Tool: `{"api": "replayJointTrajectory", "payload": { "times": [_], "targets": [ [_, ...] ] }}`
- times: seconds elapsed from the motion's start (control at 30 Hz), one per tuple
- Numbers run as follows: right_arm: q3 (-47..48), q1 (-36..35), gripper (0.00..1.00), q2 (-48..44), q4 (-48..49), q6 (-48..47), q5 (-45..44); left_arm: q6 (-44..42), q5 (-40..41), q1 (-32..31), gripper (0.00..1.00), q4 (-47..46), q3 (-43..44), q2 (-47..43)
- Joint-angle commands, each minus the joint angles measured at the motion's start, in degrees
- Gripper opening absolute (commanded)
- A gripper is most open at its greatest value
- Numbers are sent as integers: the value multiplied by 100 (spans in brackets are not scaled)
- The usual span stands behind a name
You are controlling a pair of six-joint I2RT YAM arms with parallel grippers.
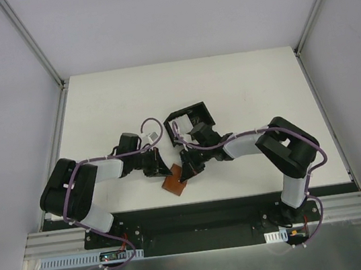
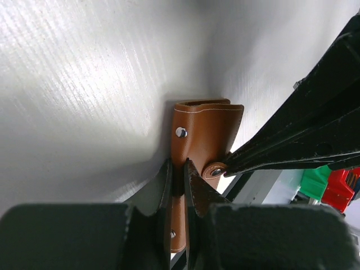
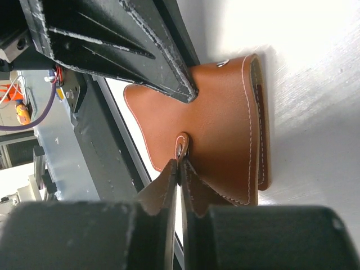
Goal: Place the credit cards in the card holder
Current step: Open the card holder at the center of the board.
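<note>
1. A black box point(image 1: 193, 108) sits on the worktop point(image 1: 248, 84) near its middle, open top up, with the right arm partly over it.
2. The credit cards can't be made out in any view.
3. The brown card holder is near the black box on its near side, apart from it, between the two arms' tips. One edge looks possibly lifted off the worktop, hard to tell.
4. The left jaws are narrow, clamped on the brown card holder's edge.
5. The right jaws are narrow, pinching its snap tab point(image 3: 181, 146).
</note>
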State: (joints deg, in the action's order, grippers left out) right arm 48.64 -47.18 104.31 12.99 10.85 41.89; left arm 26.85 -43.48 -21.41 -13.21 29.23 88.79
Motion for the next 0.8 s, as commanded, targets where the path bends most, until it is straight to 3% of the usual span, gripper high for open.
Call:
{"api": "replayJointTrajectory", "payload": {
  "times": [0.0,0.27,0.6,0.77],
  "targets": [
    [-3,-248,4,-112,186,-355,477,513,858,-74,0,-357,-93,-73],
    [-215,-309,2,-411,-542,-1041,1146,804,1403,-65,0,-296,-111,-55],
    [-303,-371,3,-623,-1501,-1709,945,796,1580,-65,0,-173,-146,-169],
    [-583,-319,19,-824,-1933,-1894,373,742,1536,-65,0,-173,-435,-564]
  ]
}}
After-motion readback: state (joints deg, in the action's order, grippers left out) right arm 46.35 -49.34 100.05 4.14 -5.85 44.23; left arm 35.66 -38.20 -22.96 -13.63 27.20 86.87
